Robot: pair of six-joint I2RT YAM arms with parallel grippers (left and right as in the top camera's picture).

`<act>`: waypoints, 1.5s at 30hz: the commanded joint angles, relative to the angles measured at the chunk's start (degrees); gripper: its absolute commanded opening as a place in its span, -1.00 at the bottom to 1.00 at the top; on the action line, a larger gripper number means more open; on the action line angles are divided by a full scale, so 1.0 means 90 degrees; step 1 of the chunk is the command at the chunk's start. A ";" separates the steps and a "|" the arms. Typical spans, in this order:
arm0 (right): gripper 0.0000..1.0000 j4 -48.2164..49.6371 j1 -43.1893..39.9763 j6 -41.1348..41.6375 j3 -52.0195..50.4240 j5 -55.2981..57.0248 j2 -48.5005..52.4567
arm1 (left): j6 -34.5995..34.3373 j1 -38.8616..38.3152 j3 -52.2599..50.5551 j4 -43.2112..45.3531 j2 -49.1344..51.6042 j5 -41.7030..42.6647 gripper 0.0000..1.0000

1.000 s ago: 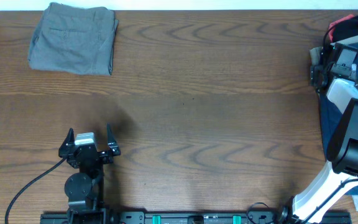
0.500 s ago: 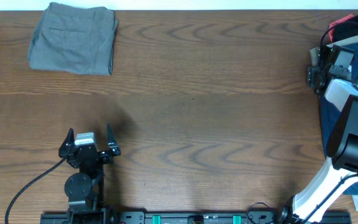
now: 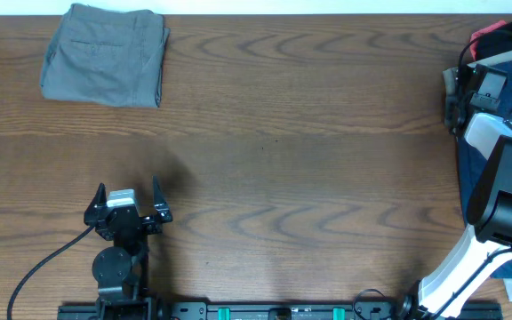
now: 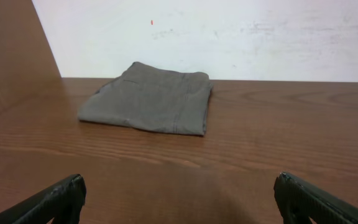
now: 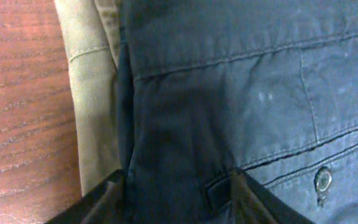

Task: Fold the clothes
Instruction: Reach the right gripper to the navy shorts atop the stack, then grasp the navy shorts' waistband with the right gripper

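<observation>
The left tool is spread wide over the dark wood-grain tabletop. The folded grey-olive shorts lie well ahead of it, slightly left, near the white wall. The right tool sits on the navy shorts, fingers partly apart with cloth between; whether they pinch it I cannot tell, and a beige pair lies just to its left.

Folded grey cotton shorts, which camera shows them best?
Overhead: the folded grey cotton shorts lie fully in view from above, with the pocket seam visible. The left wrist view shows them at a low, oblique angle; the right wrist view misses them.
</observation>
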 commanded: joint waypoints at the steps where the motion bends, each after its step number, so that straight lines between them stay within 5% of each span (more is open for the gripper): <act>1: -0.20 -0.0073 -0.0036 0.0036 0.0090 0.0022 0.0087 | -0.0032 0.0029 -0.0153 -0.0182 -0.0044 -0.0170 0.96; 7: -0.97 -0.0100 -0.0036 0.0058 0.0090 0.0027 0.0085 | -0.0032 0.0029 -0.0153 -0.0182 -0.0044 -0.0168 0.96; 30: -0.98 -0.1127 0.0374 0.1093 0.0090 0.0306 -0.2280 | -0.0032 0.0029 -0.0153 -0.0180 -0.0044 -0.0168 0.96; 45: -0.98 -0.1812 0.2783 0.2147 0.0087 -0.0500 -0.2565 | -0.0032 0.0029 -0.0153 -0.0180 -0.0044 -0.0168 0.96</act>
